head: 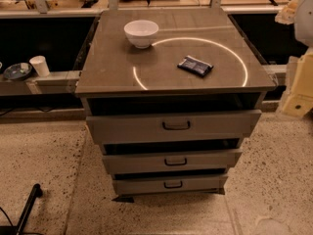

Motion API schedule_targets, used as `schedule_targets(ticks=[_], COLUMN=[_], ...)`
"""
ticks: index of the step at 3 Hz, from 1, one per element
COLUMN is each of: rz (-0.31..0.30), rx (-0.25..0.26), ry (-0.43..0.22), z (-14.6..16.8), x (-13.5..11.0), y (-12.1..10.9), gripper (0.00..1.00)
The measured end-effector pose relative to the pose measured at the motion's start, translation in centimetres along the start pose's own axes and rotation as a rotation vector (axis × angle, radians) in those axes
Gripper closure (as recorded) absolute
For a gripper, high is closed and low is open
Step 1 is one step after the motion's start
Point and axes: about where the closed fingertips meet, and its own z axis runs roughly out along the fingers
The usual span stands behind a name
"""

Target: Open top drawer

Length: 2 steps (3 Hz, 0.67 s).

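Observation:
The top drawer [122, 127] is the widest grey drawer of the cabinet, right under the tabletop [112, 67]. Its small dark loop handle [176, 126] sits at the centre of the flat front. A dark gap shows above the drawer front. Two narrower grey drawers lie below it, the middle one [137, 162] and the bottom one [137, 185], with the same handles. My gripper [297, 89] shows as cream-coloured parts at the right edge, right of the cabinet and about level with the tabletop. It is apart from the drawer handle.
A white bowl [141, 33] and a dark blue packet [195, 65] lie on the tabletop. A paper cup [39, 65] and a grey dish [17, 71] stand on a low shelf at the left. A black rod [27, 207] lies on the speckled floor at lower left.

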Motion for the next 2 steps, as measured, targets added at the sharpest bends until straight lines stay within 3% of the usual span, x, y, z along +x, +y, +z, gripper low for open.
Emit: schedule_targets(ticks=[1, 2], rz=[-0.002, -0.011], rx=[0.010, 0.023], ry=[-0.004, -0.025], z=[0.0, 2.9], x=[-0.1, 0.7], y=[0.0, 0.1], gripper=[0.00, 0.00])
